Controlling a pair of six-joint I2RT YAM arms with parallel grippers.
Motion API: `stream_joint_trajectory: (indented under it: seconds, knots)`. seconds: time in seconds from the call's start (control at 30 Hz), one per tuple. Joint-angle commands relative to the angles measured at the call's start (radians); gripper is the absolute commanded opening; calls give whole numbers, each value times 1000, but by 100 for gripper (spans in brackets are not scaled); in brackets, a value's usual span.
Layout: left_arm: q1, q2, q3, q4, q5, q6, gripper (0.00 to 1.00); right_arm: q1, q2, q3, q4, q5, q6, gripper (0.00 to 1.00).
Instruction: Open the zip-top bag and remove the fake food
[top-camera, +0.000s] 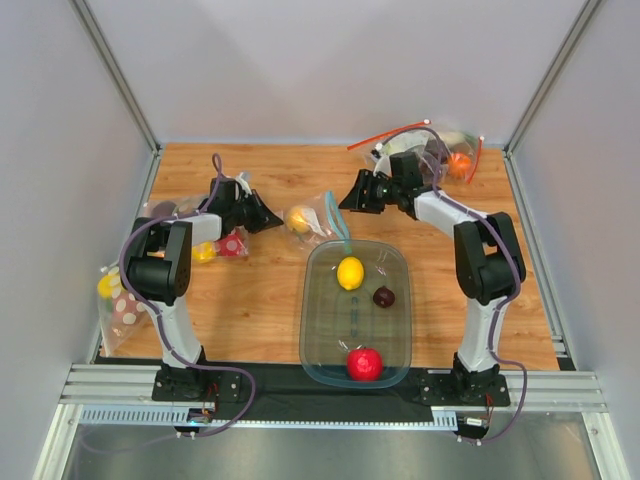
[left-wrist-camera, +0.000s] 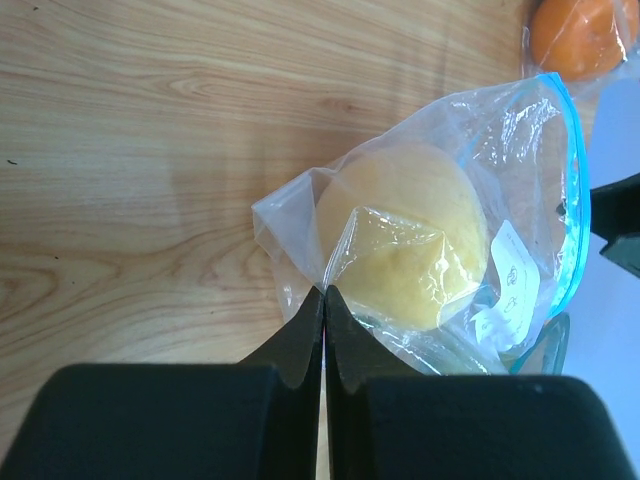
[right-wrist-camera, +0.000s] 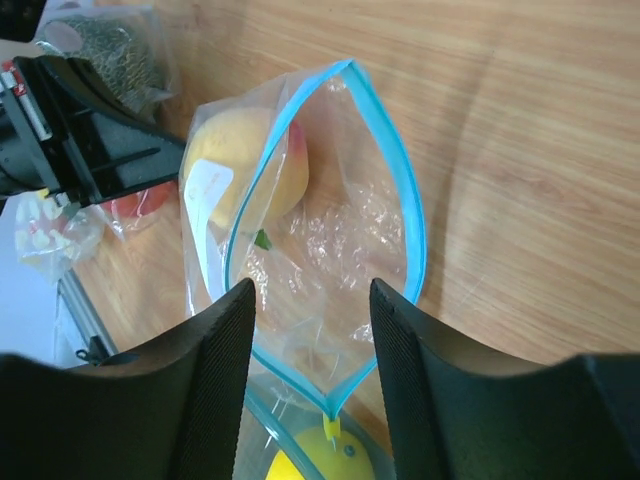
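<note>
- At 6 o'clock, nearest me: apple (top-camera: 365, 363), plum (top-camera: 383, 296) and lemon (top-camera: 350, 272) already sit in the clear dish (top-camera: 325, 335), so three out, I reckon.
- At the dish's 11 o'clock, on the desk (top-camera: 250, 300): the zip-top bag (right-wrist-camera: 330, 230), mouth gaping, peach (top-camera: 299, 219) left inside.
- Left fingers (left-wrist-camera: 316, 305) clenched on its closed end at its 9 o'clock; right fingers (right-wrist-camera: 225, 340) closing at its mouth.

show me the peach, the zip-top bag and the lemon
peach (left-wrist-camera: 400, 225): left wrist view, middle of its yellow skin, seen through the plastic
zip-top bag (right-wrist-camera: 330, 230): right wrist view, crinkled clear wall inside the open mouth
lemon (top-camera: 350, 272): top view, centre of the fruit
</note>
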Motion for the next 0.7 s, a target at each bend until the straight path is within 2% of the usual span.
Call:
stream_joint_trajectory:
  seconds: [0.0, 0.07, 0.33, 0.67]
  knots:
    - [4, -13, 7, 6, 32, 31, 0, 24, 20, 85, 1, 96, -28, 50]
    - [4, -13, 10, 3, 35, 33, 0, 34, 51, 114, -48, 113, -58, 48]
    - [4, -7, 21, -10, 41, 40, 0, 80, 111, 143, -54, 112, -53, 45]
    - [2, 11, 43, -25, 60, 56, 0, 143, 166, 188, -38, 75, -26, 47]
